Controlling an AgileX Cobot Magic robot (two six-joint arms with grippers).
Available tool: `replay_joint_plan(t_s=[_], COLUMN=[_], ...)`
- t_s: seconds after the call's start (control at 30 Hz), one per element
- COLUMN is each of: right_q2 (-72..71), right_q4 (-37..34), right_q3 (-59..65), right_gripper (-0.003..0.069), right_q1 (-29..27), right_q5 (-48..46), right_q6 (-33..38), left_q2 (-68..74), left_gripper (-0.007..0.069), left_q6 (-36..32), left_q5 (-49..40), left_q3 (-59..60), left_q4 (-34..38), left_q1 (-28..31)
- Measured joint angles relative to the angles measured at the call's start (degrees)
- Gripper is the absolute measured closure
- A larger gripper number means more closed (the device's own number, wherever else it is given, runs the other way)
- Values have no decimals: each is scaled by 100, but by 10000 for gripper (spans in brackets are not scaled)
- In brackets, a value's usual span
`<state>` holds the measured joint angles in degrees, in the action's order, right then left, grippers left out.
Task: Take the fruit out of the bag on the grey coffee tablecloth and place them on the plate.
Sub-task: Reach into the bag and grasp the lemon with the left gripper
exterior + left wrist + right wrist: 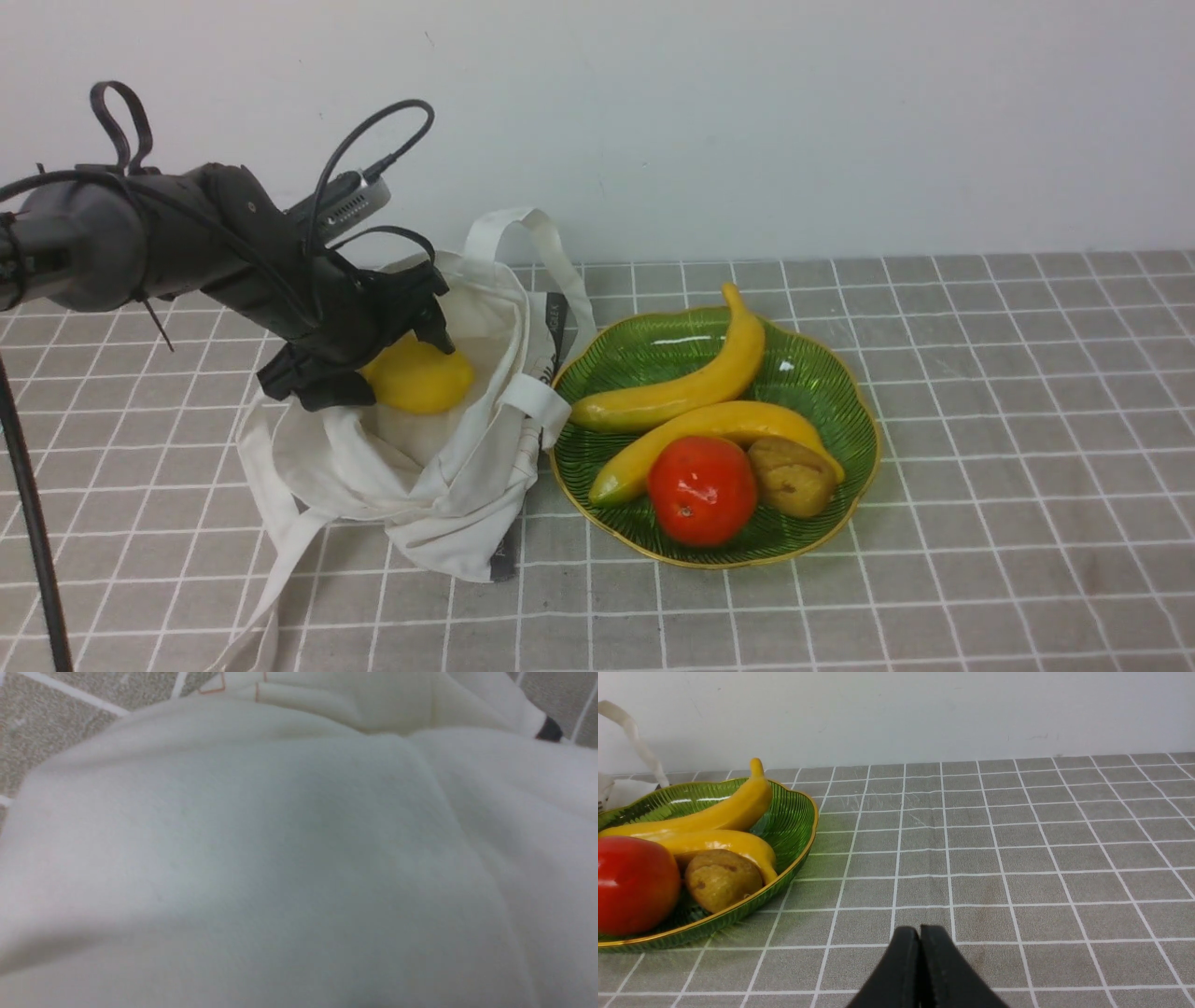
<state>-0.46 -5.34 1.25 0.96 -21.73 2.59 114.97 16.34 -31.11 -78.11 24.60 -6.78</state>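
The yellow lemon (425,378) sits at the mouth of the off-white canvas bag (439,476) on the grey checked tablecloth (980,420). My left gripper (401,371) reaches into the bag from the left, with its black fingers on either side of the lemon and still open. The left wrist view shows only bag cloth (280,858) up close; the fingers are hidden there. The green glass plate (840,373) lies just right of the bag. My right gripper (920,935) is shut and empty, low over the cloth right of the plate (794,807); it is outside the front view.
The plate holds two bananas (691,387), a red round fruit (702,490) and a small brown fruit (792,478). The bag's strap (546,247) arches up beside the plate's rim. A white wall stands behind the table.
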Motion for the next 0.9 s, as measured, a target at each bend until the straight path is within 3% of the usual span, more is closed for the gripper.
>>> replay_joint_plan(t_s=[0.7,0.9], right_q2=[0,0], right_q4=[0,0], right_q3=[0,0], right_gripper=[673,673], right_q1=[0,0], right_q5=[0,0], right_q6=[0,0], left_q2=[166,24], left_gripper=[46,52], left_q6=[16,-434], left_q5=[349,137], left_q3=[-88,-68], left_q4=[52,2], left_q1=[18,18])
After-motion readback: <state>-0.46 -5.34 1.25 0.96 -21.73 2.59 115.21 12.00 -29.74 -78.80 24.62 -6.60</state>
